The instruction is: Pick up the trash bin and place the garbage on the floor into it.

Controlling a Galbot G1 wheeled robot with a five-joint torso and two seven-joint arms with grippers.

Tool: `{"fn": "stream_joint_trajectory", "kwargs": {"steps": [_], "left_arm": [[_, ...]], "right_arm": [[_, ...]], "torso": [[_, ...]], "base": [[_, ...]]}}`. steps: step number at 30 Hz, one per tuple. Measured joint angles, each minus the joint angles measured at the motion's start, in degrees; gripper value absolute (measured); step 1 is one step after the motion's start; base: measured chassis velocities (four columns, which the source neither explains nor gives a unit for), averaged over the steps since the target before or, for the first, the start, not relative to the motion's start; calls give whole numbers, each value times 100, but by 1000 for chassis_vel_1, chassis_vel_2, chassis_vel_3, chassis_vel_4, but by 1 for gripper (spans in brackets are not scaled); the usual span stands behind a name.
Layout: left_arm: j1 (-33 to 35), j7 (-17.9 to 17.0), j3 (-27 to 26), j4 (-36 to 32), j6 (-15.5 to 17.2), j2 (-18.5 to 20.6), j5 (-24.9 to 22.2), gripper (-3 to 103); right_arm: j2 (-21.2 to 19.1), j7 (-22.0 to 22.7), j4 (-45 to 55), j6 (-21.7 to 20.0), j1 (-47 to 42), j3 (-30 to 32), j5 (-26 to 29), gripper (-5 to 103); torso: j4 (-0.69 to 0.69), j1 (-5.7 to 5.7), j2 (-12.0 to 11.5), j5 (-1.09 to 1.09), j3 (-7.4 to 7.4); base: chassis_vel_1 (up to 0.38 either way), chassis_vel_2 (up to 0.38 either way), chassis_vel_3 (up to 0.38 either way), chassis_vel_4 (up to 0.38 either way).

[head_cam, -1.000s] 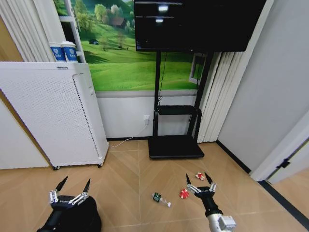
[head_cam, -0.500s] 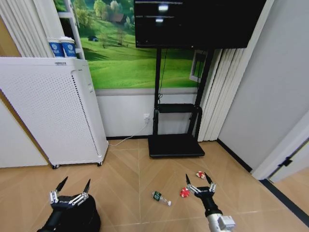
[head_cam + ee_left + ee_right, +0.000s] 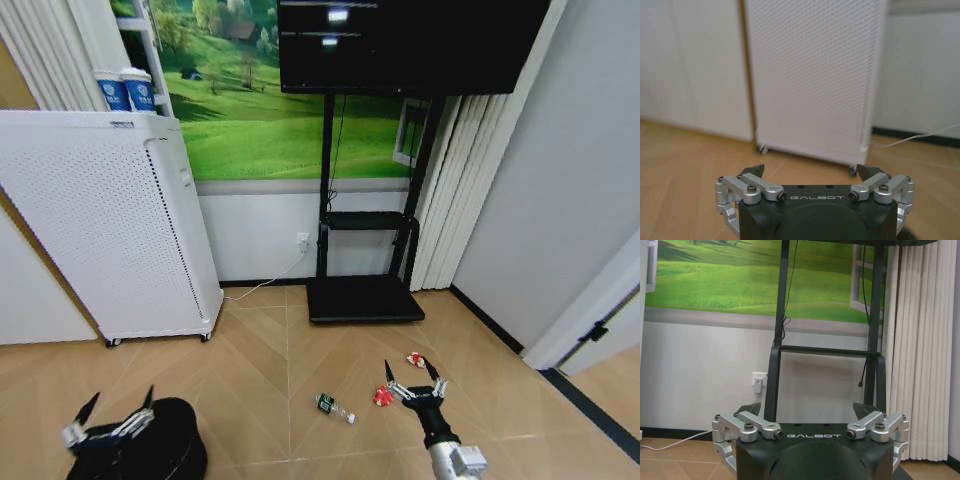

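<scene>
Left fingers: spread wide, gripping nothing; the left gripper [image 3: 108,428] hangs low at the robot's left, over the near-left rim of the trash bin [image 3: 160,440]. In the left wrist view the left gripper [image 3: 812,172] faces the white perforated cabinet [image 3: 812,75] with only open air between its tips.
Right fingers: also spread and empty; the right gripper [image 3: 412,378] is held out over the floor [image 3: 260,360], close to the red-and-white wrappers.
Step in hand: judging by the poses, the bin pickup is under way; the bin stands on the floor, not yet gripped.
Next move calls for: the left fingers lining up on the bin's rim or wall and closing firmly enough to lift it upright.
Trash bin contents: the inside reads as plain black; probably empty, though the head view does not let me see to the bottom.
Garbage: all three pieces lie on the floor, well apart from the bin. The clear bottle [image 3: 334,409] with its green label lies on its side; one wrapper [image 3: 381,398] sits just beside the right gripper, the other wrapper [image 3: 414,360] a little beyond it.
Cups: two blue-white cups [image 3: 127,89] stand behind the cabinet's top edge, apparently on a shelf; contents not visible.
</scene>
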Motion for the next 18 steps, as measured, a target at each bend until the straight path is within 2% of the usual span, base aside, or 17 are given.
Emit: {"fn": "stream_joint_trajectory", "kwargs": {"steps": [1,3,4,5,6,8,9,11,13,17,18], "left_arm": [[0,0,0,0,0,0,0,100],[162,-196,-322,219,352,77,-834,100],[162,-196,-322,219,352,77,-834,100],[160,-214,-480,473,517,143,-1336,101],[160,-214,-480,473,517,143,-1336,101],[-13,-168,-532,796,870,269,-2068,98],[-13,-168,-532,796,870,269,-2068,98],[-195,-152,-439,908,1117,321,-2311,97],[-266,-148,-401,943,1164,321,-2300,96],[-390,-164,-180,994,1522,289,-2254,93],[-390,-164,-180,994,1522,289,-2254,93]], "right_arm": [[0,0,0,0,0,0,0,100],[-33,13,-33,-37,59,36,107,100],[-33,13,-33,-37,59,36,107,100],[-52,23,-77,-50,99,55,162,100],[-52,23,-77,-50,99,55,162,100],[-70,29,-126,-56,142,55,202,100],[-70,29,-126,-56,142,55,202,100],[-69,30,-127,-58,146,30,206,100],[-69,30,-127,-58,144,27,206,100],[-114,30,-123,-52,112,53,226,100],[-114,30,-123,-52,112,53,226,100]], "torso": [[0,0,0,0,0],[0,1,6,-1,5],[0,1,6,-1,5],[-1,2,11,-1,8],[-1,2,11,-1,8],[-2,5,19,-3,15],[-2,5,19,-3,15],[-3,8,25,-1,19],[-3,9,27,-2,21],[-3,11,36,-2,27],[-3,11,36,-2,27]], "base": [[0,0,0,0],[0,0,0,0],[0,0,0,0],[0,0,0,0],[0,0,0,0],[0,0,0,0],[0,0,0,0],[0,0,0,0],[0,0,0,0],[0,0,0,0],[0,0,0,0]]}}
